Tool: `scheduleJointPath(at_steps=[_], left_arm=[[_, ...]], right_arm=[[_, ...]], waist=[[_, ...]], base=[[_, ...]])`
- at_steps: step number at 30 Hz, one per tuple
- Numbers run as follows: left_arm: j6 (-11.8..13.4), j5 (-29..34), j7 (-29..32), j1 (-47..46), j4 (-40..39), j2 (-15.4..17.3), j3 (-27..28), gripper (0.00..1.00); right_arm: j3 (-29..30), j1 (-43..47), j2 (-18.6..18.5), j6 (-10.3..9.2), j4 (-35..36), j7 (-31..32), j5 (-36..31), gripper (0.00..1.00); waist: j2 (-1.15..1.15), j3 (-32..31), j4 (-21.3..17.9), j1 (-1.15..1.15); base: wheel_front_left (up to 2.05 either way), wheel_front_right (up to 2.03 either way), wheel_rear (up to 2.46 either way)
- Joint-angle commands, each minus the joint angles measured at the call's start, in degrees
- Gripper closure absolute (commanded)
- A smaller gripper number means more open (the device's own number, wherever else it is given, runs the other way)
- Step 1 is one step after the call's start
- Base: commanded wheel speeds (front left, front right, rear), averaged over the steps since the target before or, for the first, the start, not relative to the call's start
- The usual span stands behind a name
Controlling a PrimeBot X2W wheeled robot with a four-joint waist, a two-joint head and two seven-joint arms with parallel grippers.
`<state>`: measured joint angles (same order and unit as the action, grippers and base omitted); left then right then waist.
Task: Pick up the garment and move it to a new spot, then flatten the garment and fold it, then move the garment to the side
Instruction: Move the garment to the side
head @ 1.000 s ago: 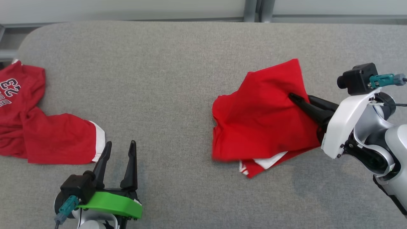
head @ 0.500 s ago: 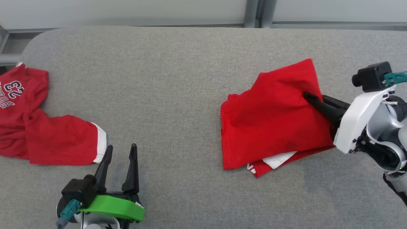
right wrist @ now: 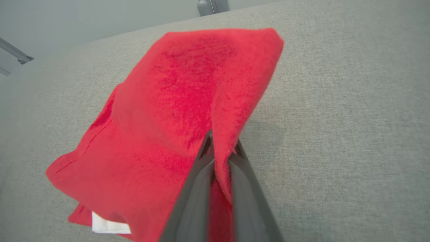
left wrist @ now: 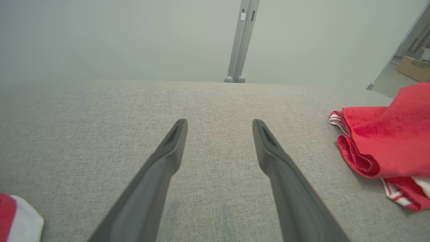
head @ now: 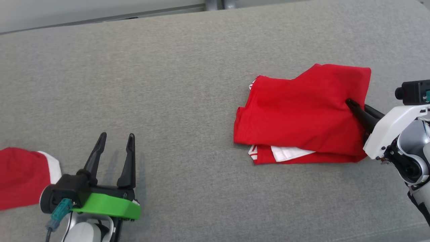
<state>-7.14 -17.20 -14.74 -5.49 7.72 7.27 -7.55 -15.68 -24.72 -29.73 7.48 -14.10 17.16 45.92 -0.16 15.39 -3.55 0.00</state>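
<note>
Mostly the camera has turned since half a second ago: the far edge of the grey table (head: 184, 84) now slants, and the other red shirt (head: 20, 174) has slid to the lower left edge of the frame; the garment (head: 302, 114) itself now looks wider and flatter than it did.

At the right side of the frame the right gripper (head: 355, 107) is pinched tight on the right edge of the garment; in the right wrist view a ridge of red cloth sits squeezed between its two dark fingers (right wrist: 196, 181).

From that gripper the garment spreads away to the left; its long side runs left to right across the frame; it lies on the table at the middle right. The right arm is the near one, touching it; so I think a pull to the right would drag it along its long side, cloth trailing behind.

The garment is bright red and folded into a few layers; a white piece peeks out along its bottom edge, and a bit of striped trim shows at its upper left corner. It looks folded already, so moving it aside seems to be what is left.

Far off at the lower left, the left gripper (head: 117, 135) has its fingers spread wide with nothing in them; it is well apart from the garment.
</note>
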Motion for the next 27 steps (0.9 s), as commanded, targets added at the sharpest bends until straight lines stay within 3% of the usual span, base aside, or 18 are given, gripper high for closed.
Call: scheduleJointPath(at_steps=[1, 6, 11, 21, 27], left_arm=[[-0.1, 0.5, 0.3, -1.4, -0.6, 1.0, 0.1, 0.0], [0.3, 1.5, 2.1, -3.1, -3.2, 2.7, -0.2, 0.0], [0.7, 2.2, 3.6, -4.1, -5.5, 3.1, -1.1, 0.0], [1.7, 2.5, 5.2, -6.6, -8.3, 1.1, -3.4, 0.0], [2.1, 2.7, 5.3, -7.0, -9.1, 0.1, -5.0, 0.0]], right_arm=[[0.3, 0.0, 0.2, 0.02, -1.0, -1.3, -0.4, 1.0], [0.5, -1.1, 0.8, 0.01, -5.7, -5.8, -1.6, 1.0], [0.7, -6.0, 0.4, 0.01, -11.2, -9.7, -3.9, 1.0], [-3.2, -23.2, -7.5, 0.0, -20.0, -14.8, -14.4, 1.0], [-6.2, -29.4, -13.5, -0.01, -26.8, -14.7, -20.6, 1.0]], waist=[[0.16, 5.0, -7.1, 0.0], [0.16, 7.6, -10.7, 0.0], [0.16, 10.0, -11.2, 0.0], [0.16, 15.6, -6.7, 0.0], [0.16, 16.6, -3.6, 0.0]], base=[[0.0, 0.0, 0.0], [0.0, 0.0, 0.0], [0.0, 0.0, 0.0], [0.0, 0.0, 0.0], [0.0, 0.0, 0.0]])
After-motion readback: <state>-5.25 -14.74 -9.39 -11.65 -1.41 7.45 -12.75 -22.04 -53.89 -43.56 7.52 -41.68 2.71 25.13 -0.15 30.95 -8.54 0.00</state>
